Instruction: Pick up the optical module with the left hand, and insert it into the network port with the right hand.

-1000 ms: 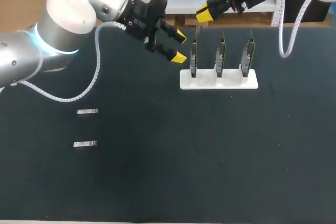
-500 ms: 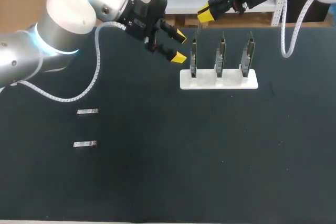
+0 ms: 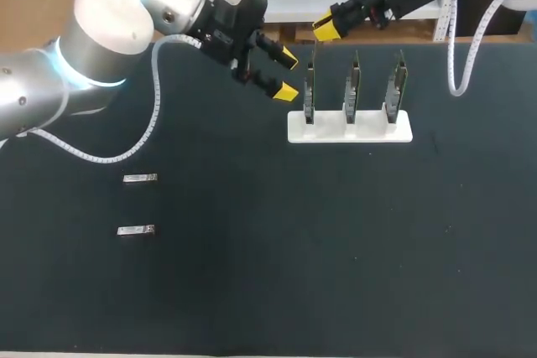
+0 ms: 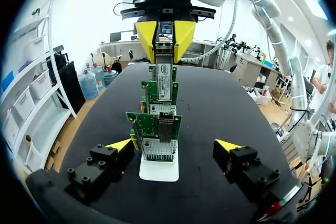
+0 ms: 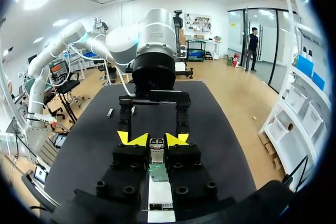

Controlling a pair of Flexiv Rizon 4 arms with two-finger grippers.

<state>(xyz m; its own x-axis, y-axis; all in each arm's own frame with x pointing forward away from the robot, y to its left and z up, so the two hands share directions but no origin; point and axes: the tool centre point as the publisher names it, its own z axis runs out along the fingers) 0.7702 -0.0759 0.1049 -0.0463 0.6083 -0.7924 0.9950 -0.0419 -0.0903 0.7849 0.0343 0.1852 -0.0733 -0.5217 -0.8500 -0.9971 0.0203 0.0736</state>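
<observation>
At upper right of the head view, the right gripper (image 3: pixel 326 28), clenched on the optical module (image 4: pixel 165 35), has barely shifted above the leftmost network port (image 4: pixel 167 123), so insertion looks pending. The left gripper (image 3: pixel 287 75) stays released nearby.

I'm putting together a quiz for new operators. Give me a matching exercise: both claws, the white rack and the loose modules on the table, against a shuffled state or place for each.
Things:
1. left claw
2. right claw
3. white rack
4. loose modules

States or places:
A. holds three upright cards
B. lying flat on the table, away from both claws
C. shut on an optical module
D. open, beside the rack

Pairs: 1-D, 2-C, 3-A, 4-B
</observation>
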